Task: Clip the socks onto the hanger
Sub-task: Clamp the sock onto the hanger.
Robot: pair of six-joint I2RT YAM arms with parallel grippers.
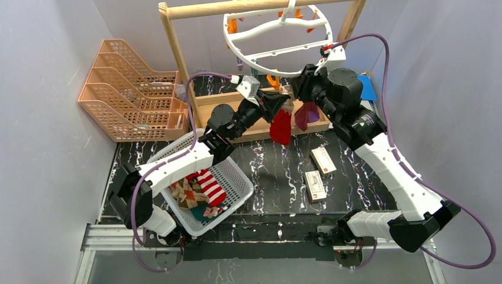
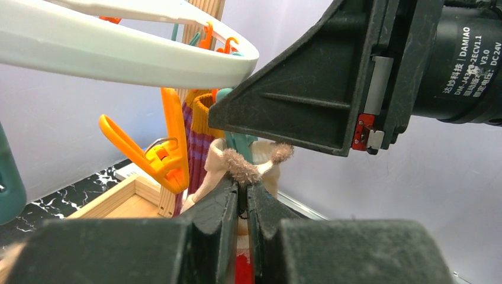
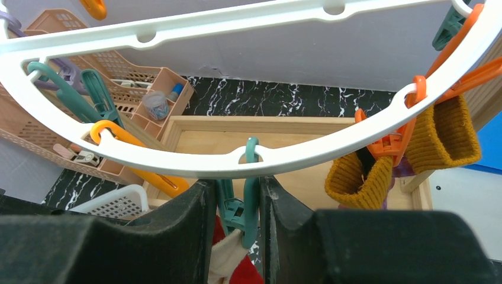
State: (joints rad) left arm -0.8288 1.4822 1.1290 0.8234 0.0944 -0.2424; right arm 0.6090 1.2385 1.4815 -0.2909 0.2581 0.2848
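My left gripper [image 2: 243,189] is pinching the cream cuff of the red sock [image 1: 282,127], fingers pressed together on it, and is holding it just under the teal clip [image 3: 237,213]. My right gripper [image 3: 237,189] is squeezing that clip between both fingers. The clip is hanging from the hanger [image 3: 177,163] ring. The maroon sock [image 3: 361,177] is hanging beside it from an orange clip [image 3: 382,144]. Other socks [image 1: 201,188] are lying in the white basket [image 1: 247,180].

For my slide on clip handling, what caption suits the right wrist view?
Right hand grips a teal clip hanging from the white hanger, red sock just beneath.
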